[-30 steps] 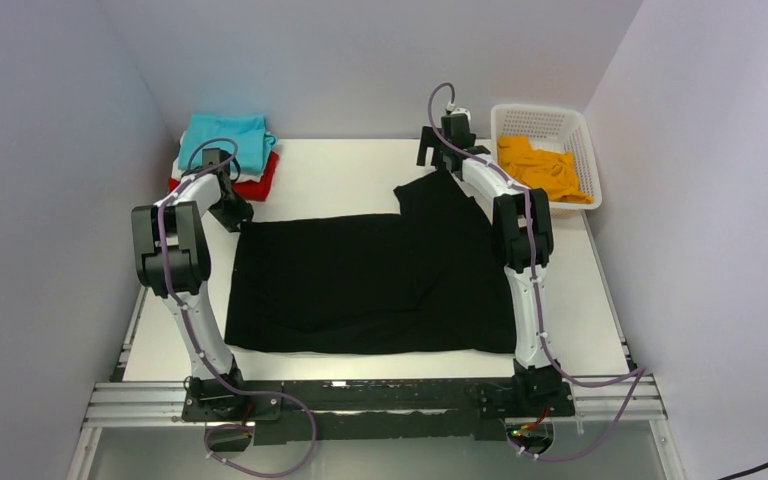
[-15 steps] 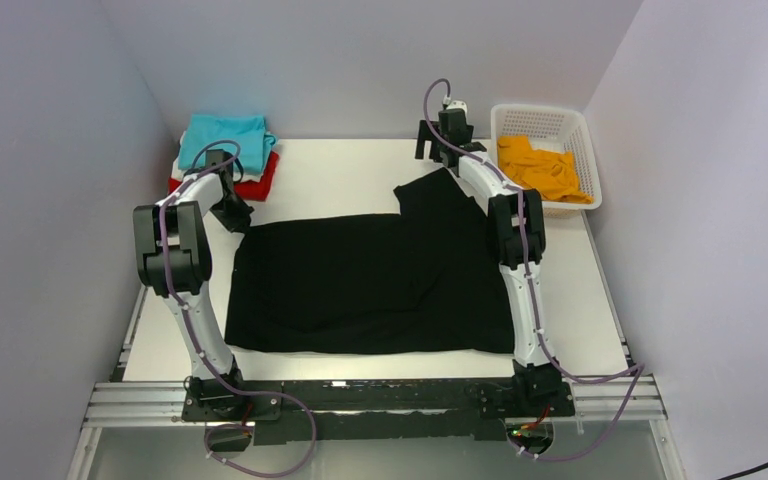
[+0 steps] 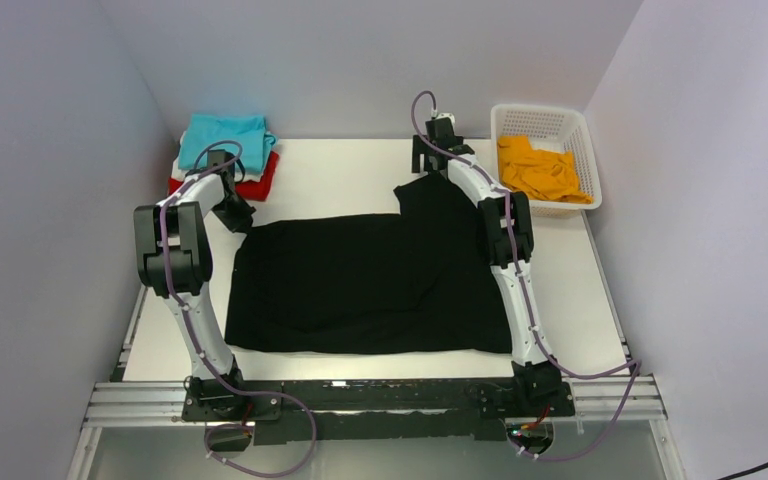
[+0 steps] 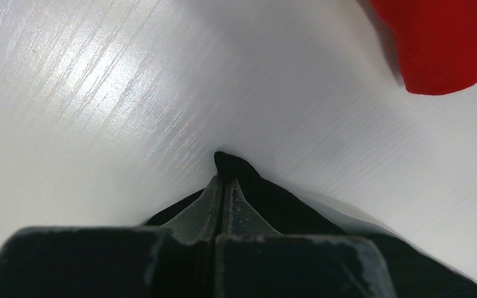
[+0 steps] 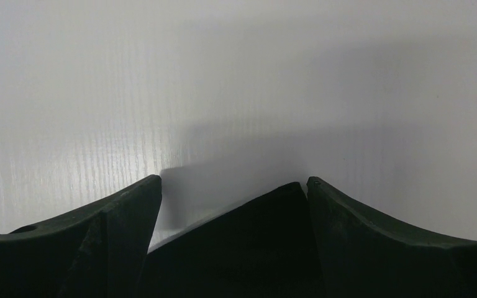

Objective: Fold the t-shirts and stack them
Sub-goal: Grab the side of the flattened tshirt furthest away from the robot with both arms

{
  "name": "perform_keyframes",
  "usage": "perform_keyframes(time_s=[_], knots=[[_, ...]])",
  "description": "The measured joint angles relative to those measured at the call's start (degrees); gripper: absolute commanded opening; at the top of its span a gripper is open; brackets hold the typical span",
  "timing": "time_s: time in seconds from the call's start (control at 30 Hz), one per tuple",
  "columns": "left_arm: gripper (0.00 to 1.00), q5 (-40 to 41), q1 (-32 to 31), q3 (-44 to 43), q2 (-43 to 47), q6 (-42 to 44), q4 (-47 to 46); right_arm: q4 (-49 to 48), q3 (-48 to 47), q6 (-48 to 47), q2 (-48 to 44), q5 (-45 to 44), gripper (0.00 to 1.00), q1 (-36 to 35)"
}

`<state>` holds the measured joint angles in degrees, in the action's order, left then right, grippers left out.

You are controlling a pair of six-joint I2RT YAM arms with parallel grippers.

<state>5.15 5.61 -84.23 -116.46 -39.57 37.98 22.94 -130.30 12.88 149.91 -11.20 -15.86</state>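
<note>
Black t-shirt (image 3: 370, 285): lying flat on the table (image 3: 340, 170). Clenched left gripper (image 4: 223, 181) is pinching its far-left corner. Right gripper (image 5: 234, 181), jaws spread, is straddling the far-right corner. White table is stretching beyond both.

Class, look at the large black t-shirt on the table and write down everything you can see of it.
The black t-shirt is plain, matte, soft-looking cloth, spread nearly flat on the white table. Its outline is roughly rectangular, with one flap reaching toward the far right. The left gripper is shut on its far-left corner, with a small tip of cloth poking past the fingers. The right gripper is open, its jaws either side of the far-right flap's tip.
</note>
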Motion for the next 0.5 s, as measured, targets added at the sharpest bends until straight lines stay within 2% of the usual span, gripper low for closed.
perform_keyframes(time_s=[0.17,0.33,0.5], knots=[[0.0,0.0,-0.1,-0.7,0.0,0.0,0.7,1.8,0.8,-0.4,-0.9,-1.4,0.86,-0.3],[0.0,0.1,-0.1,-2.0,0.0,0.0,0.7,4.0,2.4,-1.8,-2.6,-4.6,0.81,-0.9],[0.0,0.1,-0.1,-2.0,0.0,0.0,0.9,5.4,3.8,-3.1,-3.7,-6.3,0.59,-1.6]])
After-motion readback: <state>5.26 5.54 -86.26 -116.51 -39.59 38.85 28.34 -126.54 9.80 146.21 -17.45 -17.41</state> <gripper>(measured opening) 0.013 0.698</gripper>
